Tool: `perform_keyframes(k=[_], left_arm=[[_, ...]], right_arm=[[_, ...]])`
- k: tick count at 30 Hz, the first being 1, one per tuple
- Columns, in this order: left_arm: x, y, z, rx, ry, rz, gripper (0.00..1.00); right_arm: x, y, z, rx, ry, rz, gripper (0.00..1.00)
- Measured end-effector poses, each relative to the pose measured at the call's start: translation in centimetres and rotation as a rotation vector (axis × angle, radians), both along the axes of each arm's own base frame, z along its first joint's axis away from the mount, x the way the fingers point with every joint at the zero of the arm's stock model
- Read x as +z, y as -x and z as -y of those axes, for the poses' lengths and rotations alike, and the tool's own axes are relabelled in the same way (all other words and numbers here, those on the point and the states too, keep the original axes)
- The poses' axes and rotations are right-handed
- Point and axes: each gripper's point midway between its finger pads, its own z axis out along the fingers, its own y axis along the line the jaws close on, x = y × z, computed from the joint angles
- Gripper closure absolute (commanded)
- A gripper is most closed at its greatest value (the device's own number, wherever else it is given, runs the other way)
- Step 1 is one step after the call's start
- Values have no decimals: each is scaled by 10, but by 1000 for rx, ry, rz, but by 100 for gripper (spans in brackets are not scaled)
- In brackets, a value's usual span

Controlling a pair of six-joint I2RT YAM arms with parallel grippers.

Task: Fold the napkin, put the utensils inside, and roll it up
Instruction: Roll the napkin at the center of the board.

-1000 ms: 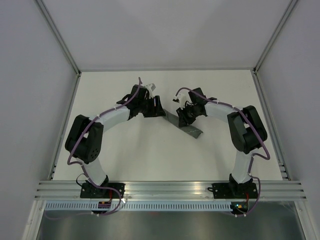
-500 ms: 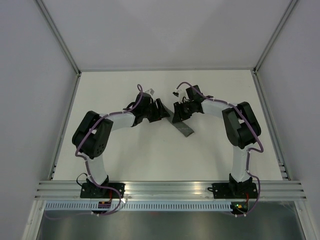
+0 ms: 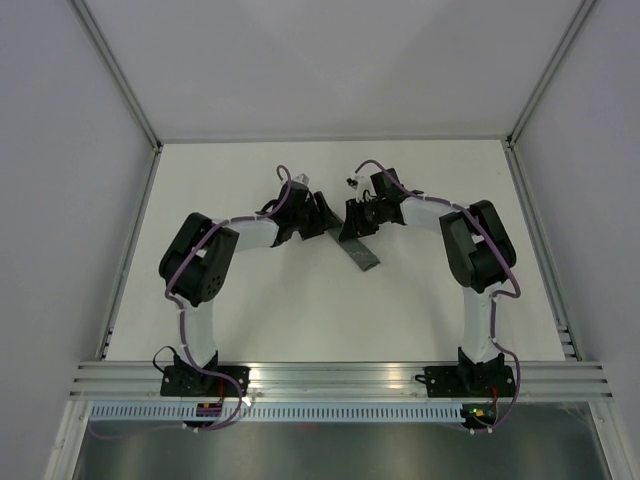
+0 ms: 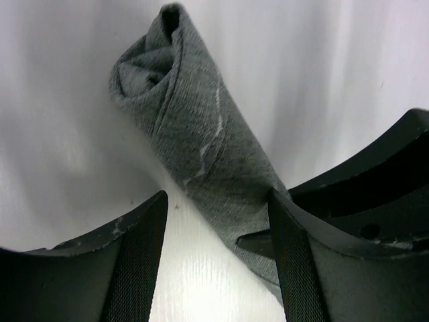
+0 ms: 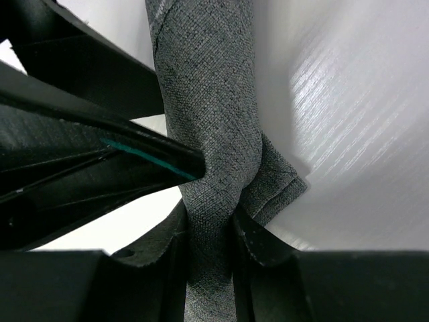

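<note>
The napkin is a dark grey roll lying slantwise on the white table. Its coiled end points away from the left wrist camera. My right gripper is shut on the roll's middle, the cloth pinched between its jaws. The napkin stretches away from that grip. My left gripper stands open just left of the roll; its jaws straddle the roll's edge, and the right finger rests against the cloth. The utensils are hidden.
The table is fenced by white walls on three sides and a metal rail at the near edge. Both grippers crowd together at the back middle, and the left finger shows right beside the right jaws.
Both arms drew in toward the middle. The right gripper carried the roll's middle leftward, so the napkin now lies steeper. The left gripper closed up beside it.
</note>
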Motion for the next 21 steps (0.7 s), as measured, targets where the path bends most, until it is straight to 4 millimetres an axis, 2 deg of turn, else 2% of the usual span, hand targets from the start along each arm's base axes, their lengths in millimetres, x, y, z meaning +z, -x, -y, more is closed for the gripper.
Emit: perform_keyframes(k=[7,14,21], left_arm=[[1,-18,6,19,-18,4,38],[-2,-32,9,-3,-78,-15,40],[-2,-42,10,-44,-146,-22,41]], right_arm=[[1,-4,-6,-15,-32,-28,64],[6,-7,-13,-5,-45,-58,52],[9,-6,-15,5,-41,-86,50]])
